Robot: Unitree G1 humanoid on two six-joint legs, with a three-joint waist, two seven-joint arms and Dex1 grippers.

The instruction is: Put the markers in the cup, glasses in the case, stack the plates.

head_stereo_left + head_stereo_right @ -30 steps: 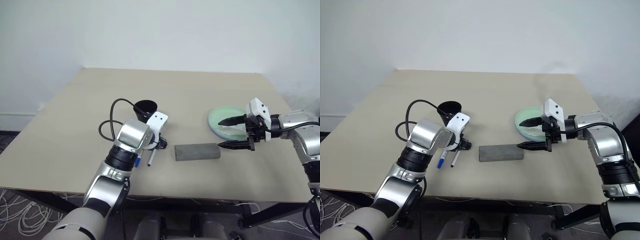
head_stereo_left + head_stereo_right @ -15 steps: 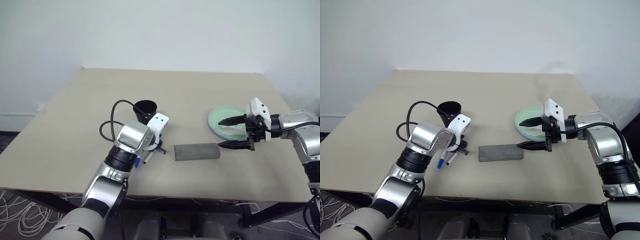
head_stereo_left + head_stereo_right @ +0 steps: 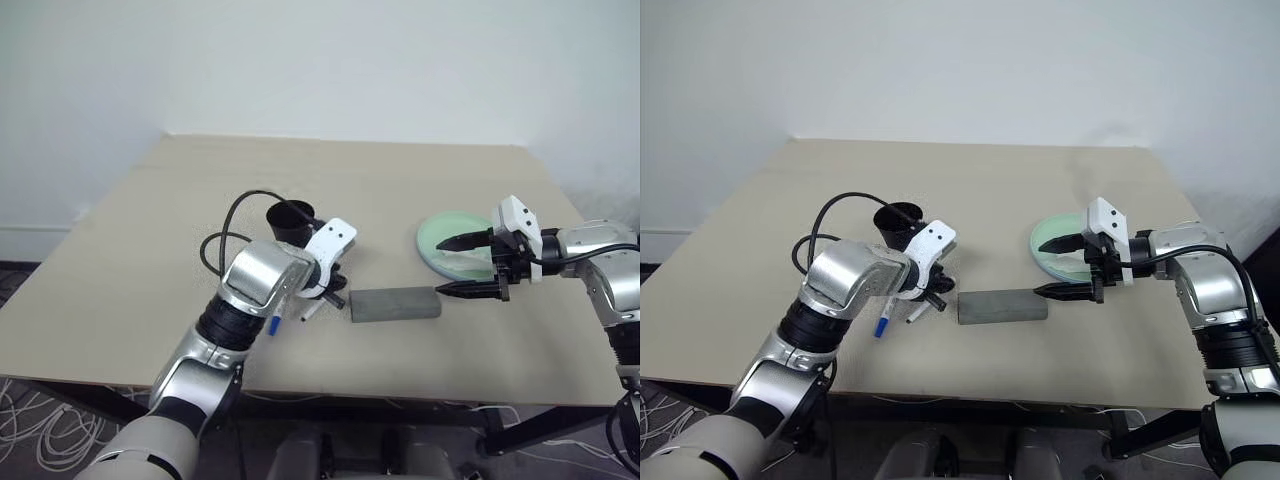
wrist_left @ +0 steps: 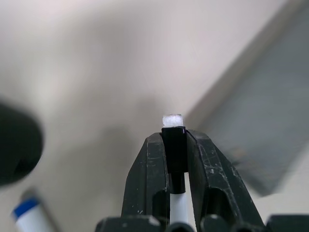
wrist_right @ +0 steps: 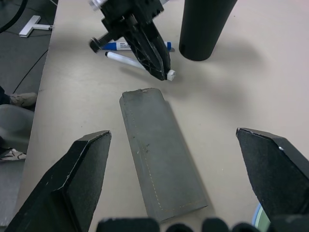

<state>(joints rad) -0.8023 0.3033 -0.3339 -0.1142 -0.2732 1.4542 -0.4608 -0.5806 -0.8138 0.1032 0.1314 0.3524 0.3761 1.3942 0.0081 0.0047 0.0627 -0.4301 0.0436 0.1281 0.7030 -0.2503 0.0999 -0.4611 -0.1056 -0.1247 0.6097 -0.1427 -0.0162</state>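
**Left wrist view: black-capped marker clamped**

The black-capped marker [image 4: 174,145] is seen pinched between the left gripper [image 3: 335,292] fingers, lifted off the tabletop [image 3: 150,250] just beside the grey case [image 3: 394,304] (lid down). The blue-capped marker [image 5: 126,46] is left lying near the black cup [image 3: 290,219]. The right gripper [image 3: 463,266] is held with fingers spread wide, at the mint plate [image 3: 445,232].
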